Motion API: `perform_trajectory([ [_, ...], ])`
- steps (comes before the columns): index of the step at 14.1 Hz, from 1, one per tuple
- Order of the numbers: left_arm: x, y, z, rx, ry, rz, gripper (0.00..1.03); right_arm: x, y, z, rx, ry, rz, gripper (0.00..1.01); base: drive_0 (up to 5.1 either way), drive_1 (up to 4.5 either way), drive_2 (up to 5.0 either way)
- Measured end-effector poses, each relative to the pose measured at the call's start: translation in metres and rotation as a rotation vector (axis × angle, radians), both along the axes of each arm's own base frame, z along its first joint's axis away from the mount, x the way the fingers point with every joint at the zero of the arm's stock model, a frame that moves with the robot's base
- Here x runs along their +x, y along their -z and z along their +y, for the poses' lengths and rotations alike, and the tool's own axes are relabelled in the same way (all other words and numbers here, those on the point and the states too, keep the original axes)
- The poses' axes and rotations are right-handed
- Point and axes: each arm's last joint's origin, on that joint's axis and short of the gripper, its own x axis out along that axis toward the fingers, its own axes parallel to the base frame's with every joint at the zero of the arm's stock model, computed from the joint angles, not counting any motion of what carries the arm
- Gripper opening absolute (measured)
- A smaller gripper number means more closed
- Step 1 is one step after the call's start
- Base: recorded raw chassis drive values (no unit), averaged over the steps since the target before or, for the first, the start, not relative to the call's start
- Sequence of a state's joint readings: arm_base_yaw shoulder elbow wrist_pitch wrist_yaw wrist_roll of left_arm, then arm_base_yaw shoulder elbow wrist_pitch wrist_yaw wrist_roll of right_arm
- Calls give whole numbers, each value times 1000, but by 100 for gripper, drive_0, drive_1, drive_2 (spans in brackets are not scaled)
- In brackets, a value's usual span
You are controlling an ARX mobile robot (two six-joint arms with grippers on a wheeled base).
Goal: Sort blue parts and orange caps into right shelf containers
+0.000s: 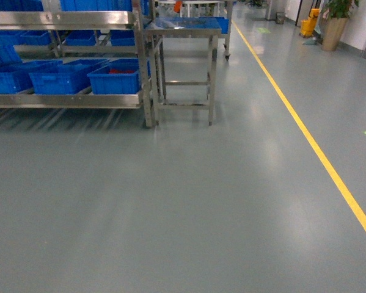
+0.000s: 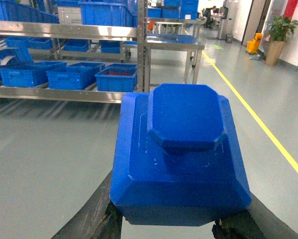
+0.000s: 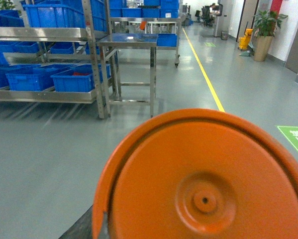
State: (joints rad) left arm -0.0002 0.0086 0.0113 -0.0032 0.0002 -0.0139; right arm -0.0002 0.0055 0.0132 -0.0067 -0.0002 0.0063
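Note:
A chunky blue part (image 2: 178,154) with a raised octagonal top fills the left wrist view, and my left gripper (image 2: 173,221) is shut on its base, dark fingers (image 2: 96,214) showing at both sides. An orange cap (image 3: 203,184), seen face-on, fills the right wrist view; my right gripper (image 3: 198,231) holds it, with only a dark finger (image 3: 81,228) showing at lower left. Blue crates (image 1: 114,78) sit on the steel shelf's low level ahead at left; the rightmost crate (image 2: 116,79) has red pieces inside. Neither gripper appears in the head view.
A steel table (image 1: 186,30) with a blue tray stands right of the shelf rack (image 1: 66,101). A yellow floor line (image 1: 311,140) runs along the right. A potted plant (image 1: 335,24) and yellow mop bucket (image 1: 309,25) stand far right. Grey floor lies between me and the shelf.

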Motion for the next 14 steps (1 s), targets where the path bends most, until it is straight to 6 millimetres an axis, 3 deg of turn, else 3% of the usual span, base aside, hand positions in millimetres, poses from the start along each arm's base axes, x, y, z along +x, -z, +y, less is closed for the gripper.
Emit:
perform_trajectory([
  [14,0,0,0,0,-1,5,40,0,0,0,0,0,-1,44,1,416,-414],
])
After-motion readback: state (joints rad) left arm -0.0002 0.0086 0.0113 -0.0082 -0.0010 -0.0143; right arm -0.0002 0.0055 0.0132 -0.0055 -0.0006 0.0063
